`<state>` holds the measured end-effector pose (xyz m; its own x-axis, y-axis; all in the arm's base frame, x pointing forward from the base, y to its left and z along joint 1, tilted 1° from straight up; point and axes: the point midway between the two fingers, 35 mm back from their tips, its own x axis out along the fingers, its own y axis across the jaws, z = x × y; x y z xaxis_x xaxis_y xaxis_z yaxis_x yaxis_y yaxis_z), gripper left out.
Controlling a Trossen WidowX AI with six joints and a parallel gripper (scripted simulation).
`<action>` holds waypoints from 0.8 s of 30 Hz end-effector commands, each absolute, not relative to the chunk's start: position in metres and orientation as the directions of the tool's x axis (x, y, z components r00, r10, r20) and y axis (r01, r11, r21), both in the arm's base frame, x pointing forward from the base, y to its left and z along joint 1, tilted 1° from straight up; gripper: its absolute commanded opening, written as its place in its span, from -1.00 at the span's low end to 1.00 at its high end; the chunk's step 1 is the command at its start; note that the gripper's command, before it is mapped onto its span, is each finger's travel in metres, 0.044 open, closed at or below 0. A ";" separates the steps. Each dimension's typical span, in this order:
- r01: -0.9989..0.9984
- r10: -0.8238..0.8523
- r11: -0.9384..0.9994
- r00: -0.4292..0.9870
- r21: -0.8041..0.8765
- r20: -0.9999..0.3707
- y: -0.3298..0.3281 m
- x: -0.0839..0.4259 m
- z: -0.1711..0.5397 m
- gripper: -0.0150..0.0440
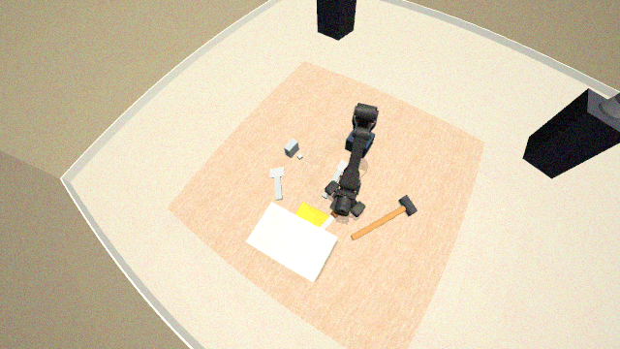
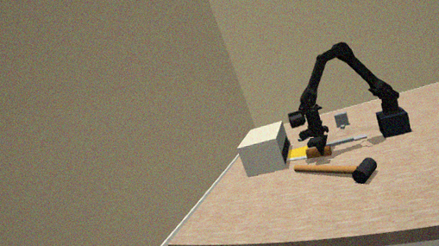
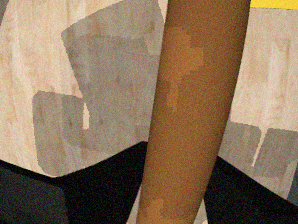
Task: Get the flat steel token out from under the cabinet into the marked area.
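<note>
The white cabinet (image 1: 291, 242) (image 2: 264, 156) stands with the yellow marked area (image 1: 310, 214) (image 2: 297, 153) in front of it. My gripper (image 2: 319, 148) (image 3: 176, 153) is low over the table, just in front of the cabinet and beside the yellow area. It is shut on the brown handle (image 1: 334, 214) (image 2: 312, 153) (image 3: 200, 90) of a tool. The tool's pale flat blade (image 1: 327, 223) runs from the handle toward the cabinet, along the edge of the yellow area; its far end is hidden. The steel token cannot be made out in any view.
A mallet (image 1: 380, 223) (image 2: 327, 169) lies to one side of the gripper. A pale T-shaped tool (image 1: 277, 186) lies on the other side. Another pale tool (image 1: 336, 176) lies partly under the arm. A grey block (image 1: 291, 148) (image 2: 341, 120) stands farther back beside a small pale piece (image 1: 299, 156).
</note>
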<state>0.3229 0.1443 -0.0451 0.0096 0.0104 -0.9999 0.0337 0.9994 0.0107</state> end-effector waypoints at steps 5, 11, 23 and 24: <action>0.035 0.009 0.999 0.003 0.009 -1.000 0.145 0.311 -0.046 -0.49; 0.035 0.009 0.999 0.003 0.009 -1.000 0.146 0.304 -0.046 -0.49; 0.035 0.009 0.999 0.002 0.009 -1.000 0.147 0.290 -0.047 -0.49; 0.035 0.009 0.999 0.001 0.009 -1.000 0.147 0.289 -0.047 -0.49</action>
